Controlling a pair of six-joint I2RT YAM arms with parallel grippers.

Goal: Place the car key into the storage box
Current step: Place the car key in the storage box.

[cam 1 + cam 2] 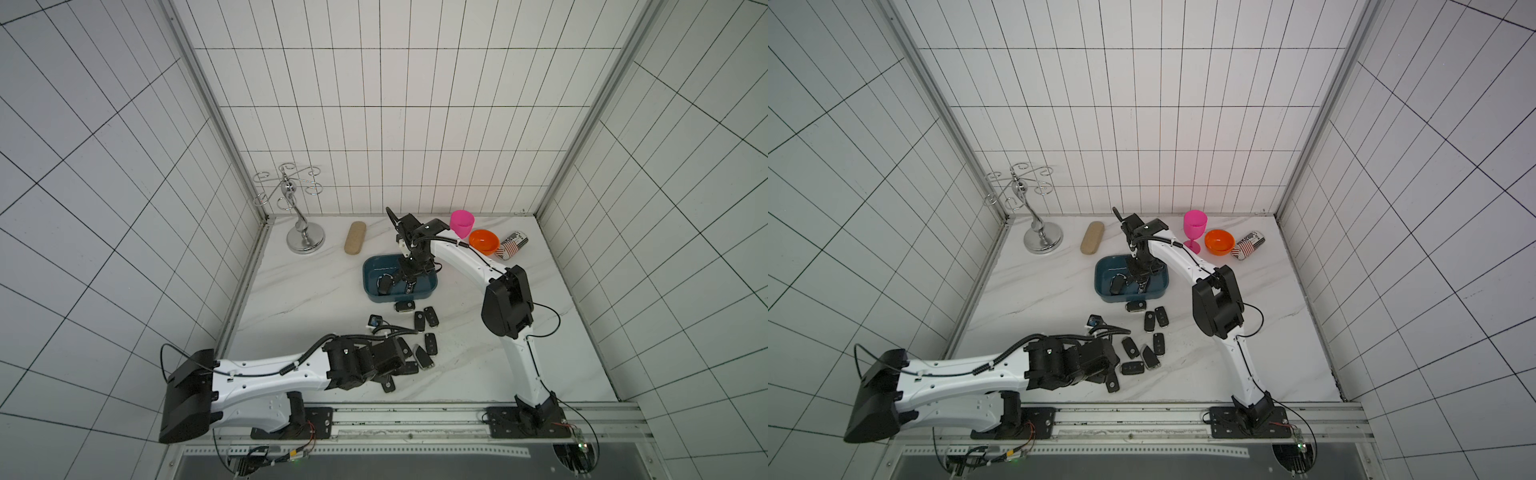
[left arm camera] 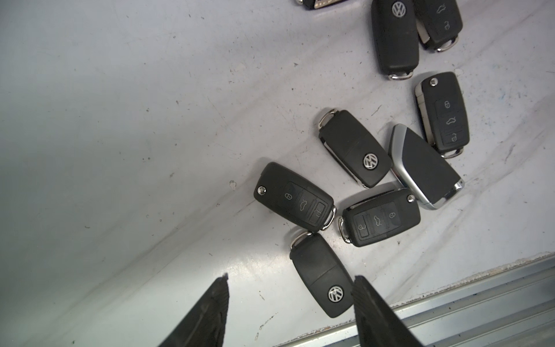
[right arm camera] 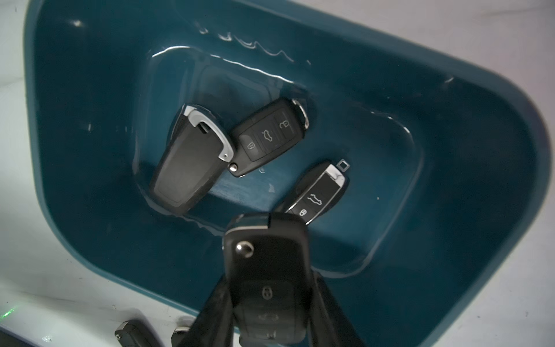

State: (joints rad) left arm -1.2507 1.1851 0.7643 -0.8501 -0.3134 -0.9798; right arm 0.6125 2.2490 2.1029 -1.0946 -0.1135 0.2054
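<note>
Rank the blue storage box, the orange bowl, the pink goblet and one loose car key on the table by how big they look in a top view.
1. storage box
2. orange bowl and pink goblet: about alike, so unranked
3. loose car key

Chrome hook stand point(image 1: 305, 240), tan case point(image 1: 355, 237), pink goblet point(image 1: 462, 222), orange bowl point(image 1: 483, 242) and striped can point(image 1: 513, 246) sit at the back.

We find both top views high, facing down, sharing the whole table point(image 1: 299, 291); wrist cameras sit close over car keys point(image 2: 354, 147) and storage box point(image 3: 90, 120).
</note>
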